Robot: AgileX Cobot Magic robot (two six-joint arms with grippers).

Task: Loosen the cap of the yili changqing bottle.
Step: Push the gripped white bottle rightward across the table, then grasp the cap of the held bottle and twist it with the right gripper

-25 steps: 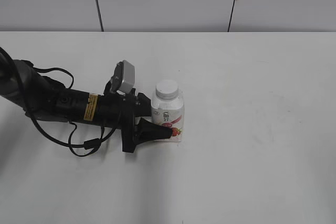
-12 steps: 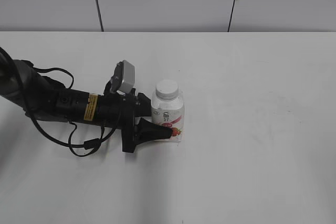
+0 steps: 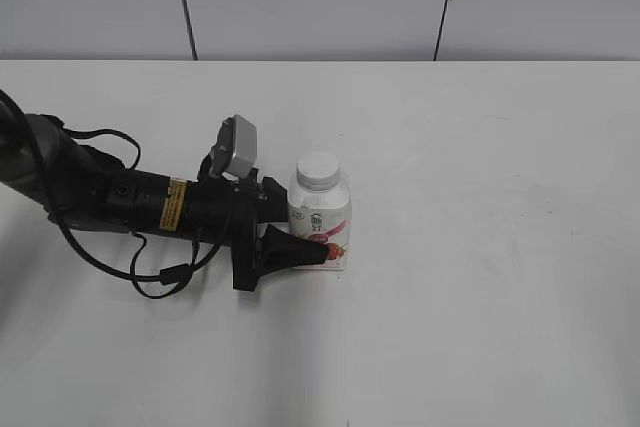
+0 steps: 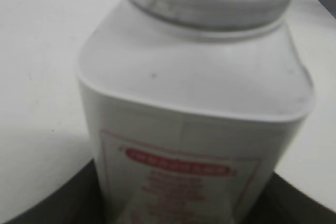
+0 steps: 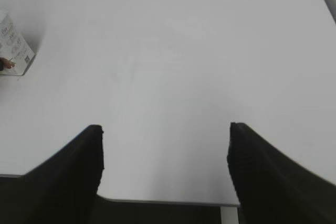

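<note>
White table (image 3: 500,297) stretches wide to the right edge, left gripper (image 3: 318,237) clamps the upright yili changqing bottle (image 3: 320,215) mid-table, cap (image 3: 319,169) on, right gripper (image 5: 165,153) spread wide apart.

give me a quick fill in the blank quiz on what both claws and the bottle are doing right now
1. The left claw is shut on the lower body of the ____.
2. The cap sits ____ the bottle's neck, with no claw touching it.
3. The right claw is ____, with only bare table between its fingers.
4. The yili changqing bottle stands ____ on the table.

Missing words: bottle; on; open; upright
</note>
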